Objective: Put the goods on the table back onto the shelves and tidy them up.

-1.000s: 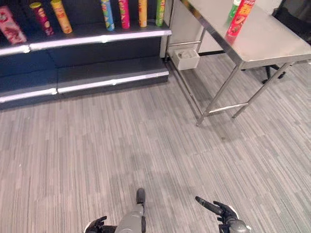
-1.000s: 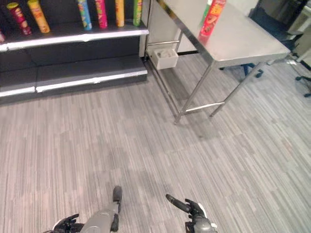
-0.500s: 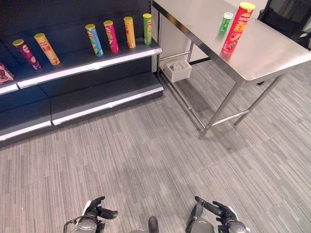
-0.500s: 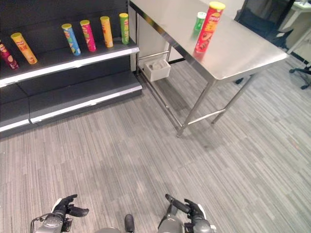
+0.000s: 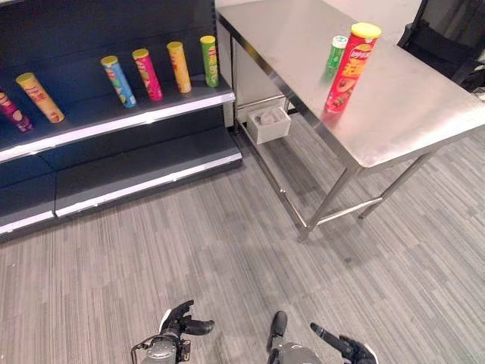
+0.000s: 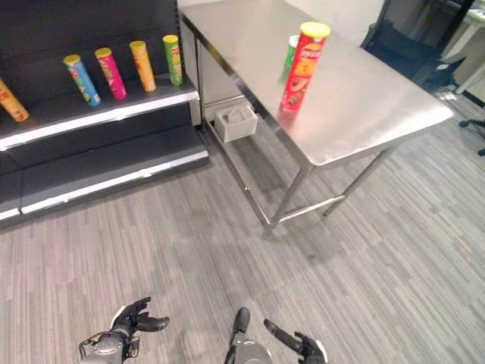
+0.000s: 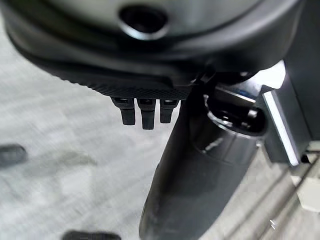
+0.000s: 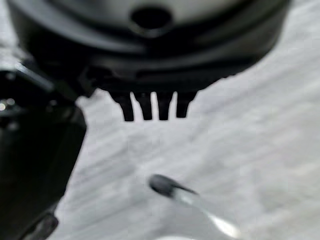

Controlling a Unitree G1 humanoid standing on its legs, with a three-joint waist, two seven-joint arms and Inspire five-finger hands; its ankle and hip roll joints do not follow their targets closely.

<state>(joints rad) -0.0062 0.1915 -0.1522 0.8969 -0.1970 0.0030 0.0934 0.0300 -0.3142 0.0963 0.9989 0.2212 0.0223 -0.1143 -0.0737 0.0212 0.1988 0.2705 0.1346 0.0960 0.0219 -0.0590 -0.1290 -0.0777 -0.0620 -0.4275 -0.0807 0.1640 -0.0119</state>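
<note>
A tall red chip can (image 5: 348,68) stands upright on the steel table (image 5: 413,114), with a smaller green can (image 5: 336,53) just behind it. On the dark shelf (image 5: 136,114) stand blue (image 5: 118,80), pink (image 5: 147,74), yellow (image 5: 179,67) and green (image 5: 208,61) cans, with an orange can (image 5: 38,97) further left. My left hand (image 5: 178,330) and right hand (image 5: 345,350) hang low over the floor, far from the table. Both are open and hold nothing. Their straight fingers (image 7: 142,112) (image 8: 150,107) show over grey floor.
A white bin (image 5: 267,123) sits under the table's far end by the shelf. A black office chair (image 5: 447,38) stands behind the table at the right. The lower shelf board (image 5: 144,178) is bare. Grey striped floor lies between me and the table.
The whole picture has shifted: table and shelf now sit lower and nearer in view, so the camera moved. Both hands stay low, open and empty.
</note>
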